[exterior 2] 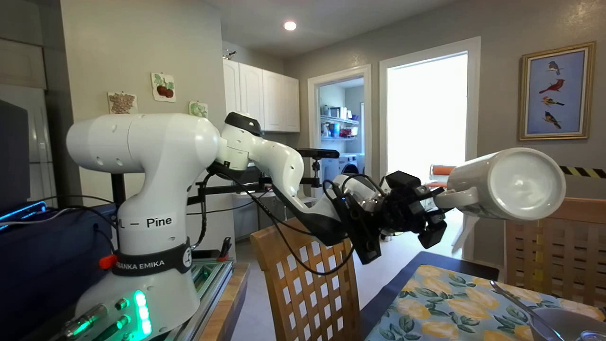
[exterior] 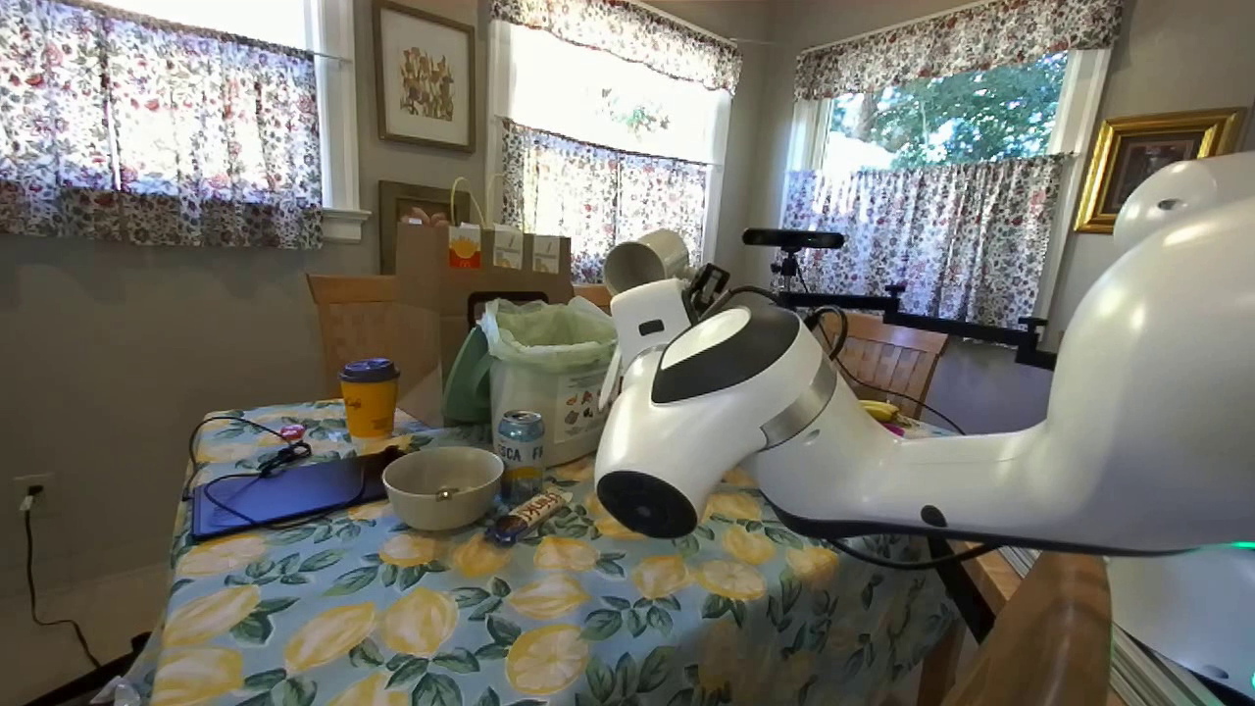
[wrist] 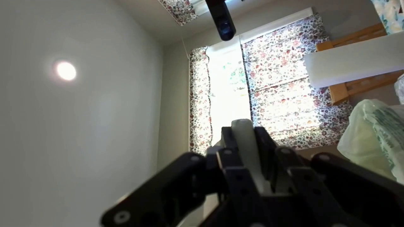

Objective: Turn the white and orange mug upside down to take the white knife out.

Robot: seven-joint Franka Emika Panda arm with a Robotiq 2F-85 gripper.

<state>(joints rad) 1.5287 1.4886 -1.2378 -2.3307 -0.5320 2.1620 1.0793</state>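
Observation:
The white mug [exterior 2: 525, 184] is in the air on its side, its base toward the camera and its handle toward my gripper [exterior 2: 438, 208]. In an exterior view the mug [exterior: 652, 260] shows its open mouth, tipped a little downward. My gripper [wrist: 244, 132] is shut on the pale mug handle in the wrist view; the mug's body is mostly hidden there. No orange marking shows. A slim white strip, apparently the white knife [exterior: 610, 380], is in the air below the mug [exterior 2: 466, 232]. In the wrist view [wrist: 353, 60] one end of it is free.
The lemon-print table [exterior: 549, 628] carries a grey bowl [exterior: 443, 490], a can [exterior: 522, 456], a wrapped bar [exterior: 529, 517], a blue laptop [exterior: 294, 495], a yellow cup [exterior: 370, 397] and a tub with a green bag [exterior: 549, 382]. A wooden chair [exterior 2: 307, 274] stands by the arm.

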